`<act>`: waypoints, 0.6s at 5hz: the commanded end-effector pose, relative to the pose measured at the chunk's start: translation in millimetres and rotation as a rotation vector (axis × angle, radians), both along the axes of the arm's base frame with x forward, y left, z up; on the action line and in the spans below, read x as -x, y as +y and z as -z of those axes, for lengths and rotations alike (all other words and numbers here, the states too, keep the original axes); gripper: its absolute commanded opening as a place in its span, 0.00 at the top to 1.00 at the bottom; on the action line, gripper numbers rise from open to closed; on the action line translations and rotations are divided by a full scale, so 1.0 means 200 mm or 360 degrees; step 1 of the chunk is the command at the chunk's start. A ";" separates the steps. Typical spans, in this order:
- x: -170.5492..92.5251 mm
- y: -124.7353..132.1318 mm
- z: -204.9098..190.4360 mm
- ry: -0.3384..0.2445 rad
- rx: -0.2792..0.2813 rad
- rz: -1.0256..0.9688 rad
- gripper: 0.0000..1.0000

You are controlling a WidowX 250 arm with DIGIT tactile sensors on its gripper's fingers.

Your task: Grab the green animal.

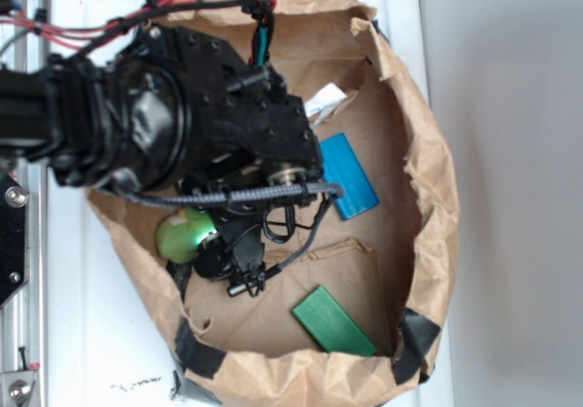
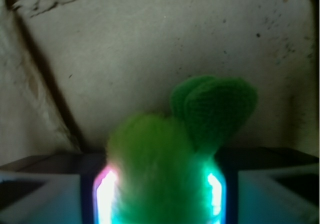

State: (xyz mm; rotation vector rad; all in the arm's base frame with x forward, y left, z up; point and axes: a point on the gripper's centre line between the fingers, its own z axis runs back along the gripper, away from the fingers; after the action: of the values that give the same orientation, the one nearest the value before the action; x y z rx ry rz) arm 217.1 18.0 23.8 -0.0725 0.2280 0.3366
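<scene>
The gripper [image 2: 160,194] is clamped on the green animal [image 2: 165,149], whose soft fuzz could slip free if lifted fast.

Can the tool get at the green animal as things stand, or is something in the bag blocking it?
Very likely yes. In the wrist view the green animal already sits between the tool's glowing pads with nothing between them. The blue block and green block lie apart from it.

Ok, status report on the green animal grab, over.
End effector shut on green animal. Toy inside paper bag. Blue block and green block lie clear.
</scene>
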 end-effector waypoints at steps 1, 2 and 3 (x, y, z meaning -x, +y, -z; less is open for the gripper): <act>-0.03 0.03 -0.32 -0.0298 0.0007 0.0115 1.00; -0.03 0.03 -0.39 -0.0410 -0.0001 0.0146 1.00; -0.08 0.04 -0.45 -0.0537 0.0000 0.0164 1.00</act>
State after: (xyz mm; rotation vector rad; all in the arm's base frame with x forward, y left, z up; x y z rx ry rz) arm 226.7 14.4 93.8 -0.1289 -0.0146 0.1956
